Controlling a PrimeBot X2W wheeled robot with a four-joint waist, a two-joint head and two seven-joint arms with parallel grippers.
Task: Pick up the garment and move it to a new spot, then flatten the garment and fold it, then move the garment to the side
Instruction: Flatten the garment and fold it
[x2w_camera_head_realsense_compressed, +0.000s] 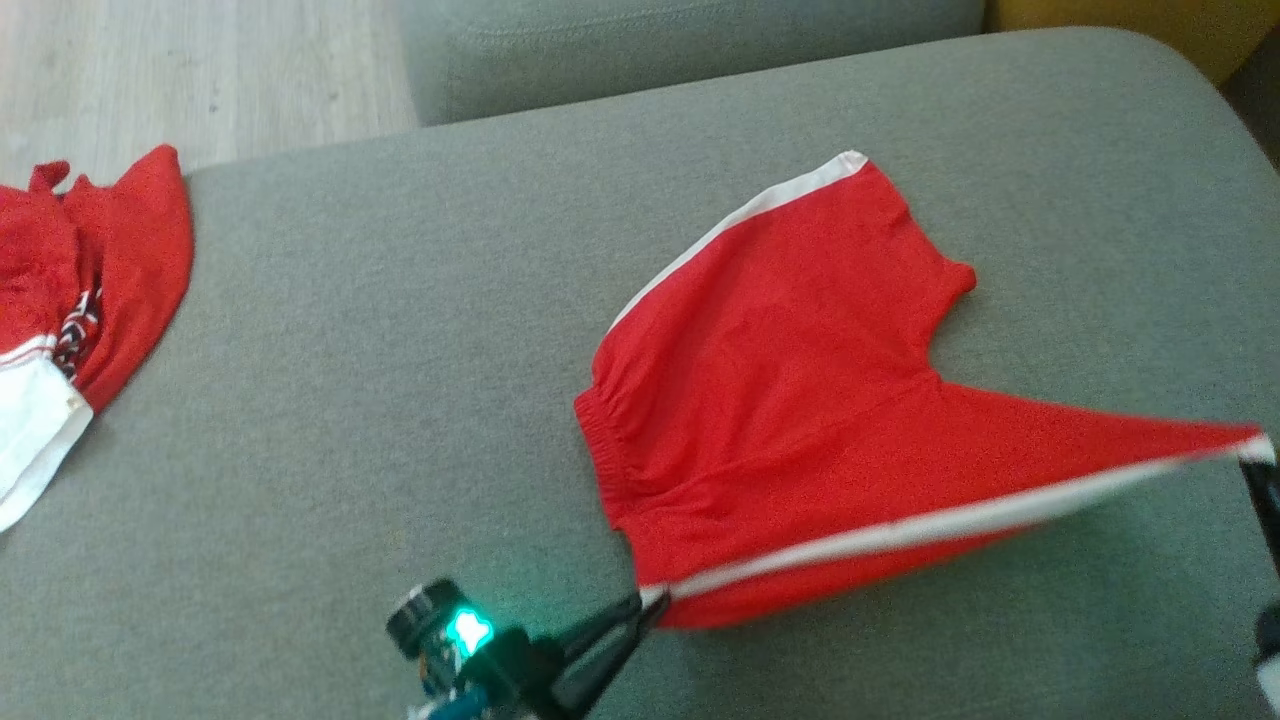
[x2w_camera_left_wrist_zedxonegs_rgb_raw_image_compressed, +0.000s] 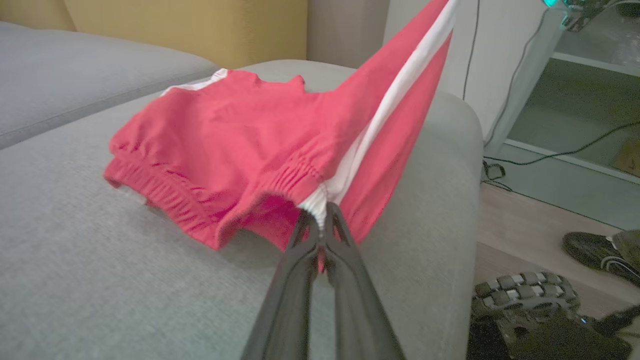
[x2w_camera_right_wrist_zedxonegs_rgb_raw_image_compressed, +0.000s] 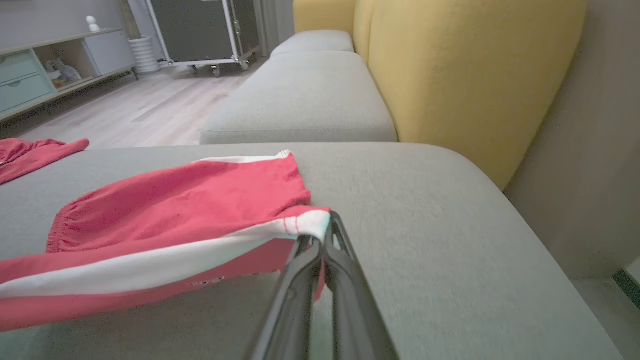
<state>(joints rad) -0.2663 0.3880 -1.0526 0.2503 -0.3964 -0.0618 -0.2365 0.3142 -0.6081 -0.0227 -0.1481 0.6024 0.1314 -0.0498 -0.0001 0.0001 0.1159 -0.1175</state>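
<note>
The garment is a pair of red shorts with white side stripes, on the grey cushion. My left gripper is shut on the waistband corner at the white stripe, seen close in the left wrist view. My right gripper at the right edge is shut on the leg-hem corner of the same stripe. The near side of the shorts is lifted and stretched taut between both grippers, while the far leg lies on the cushion.
A second red and white garment lies crumpled at the cushion's left edge. Another grey cushion and a yellow backrest lie beyond. To the right of the cushion, shoes and cables sit on the floor.
</note>
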